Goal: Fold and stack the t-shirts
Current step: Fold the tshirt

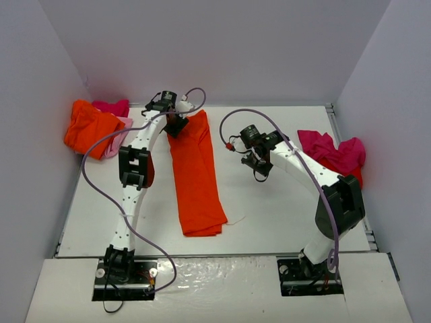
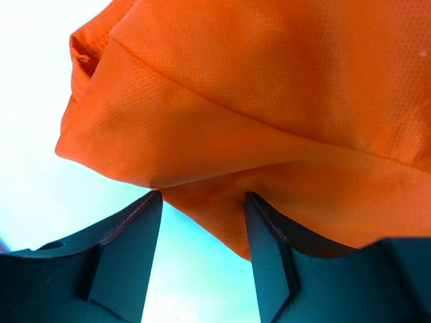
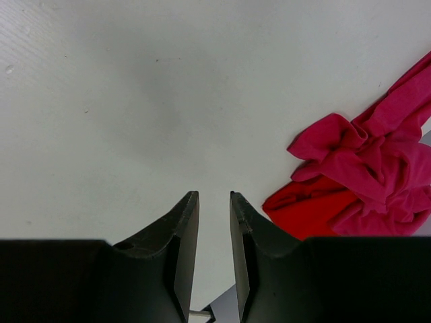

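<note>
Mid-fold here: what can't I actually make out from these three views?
Top view: left pincer, tips hidden under its own wrist above the folded orange t-shirt.
Left wrist view: that shirt's outline, cut off by top and right edges.
Top view: pale pink t-shirt, mostly under the crumpled orange t-shirt.
Right wrist view: red t-shirt, mostly beneath the magenta t-shirt.

Top camera sits high behind both arm bases (image 1: pixel 124 266), looking down and forward over the whole white table (image 1: pixel 269 222). Left wrist camera looks past its own fingers (image 2: pixel 128 256), very close on the long orange shirt (image 2: pixel 269 101), which the top view shows mid-table. Right wrist camera hangs farther off, facing bare table and the pink-and-red shirt pile (image 3: pixel 363 175), at the right edge in the top view.
</note>
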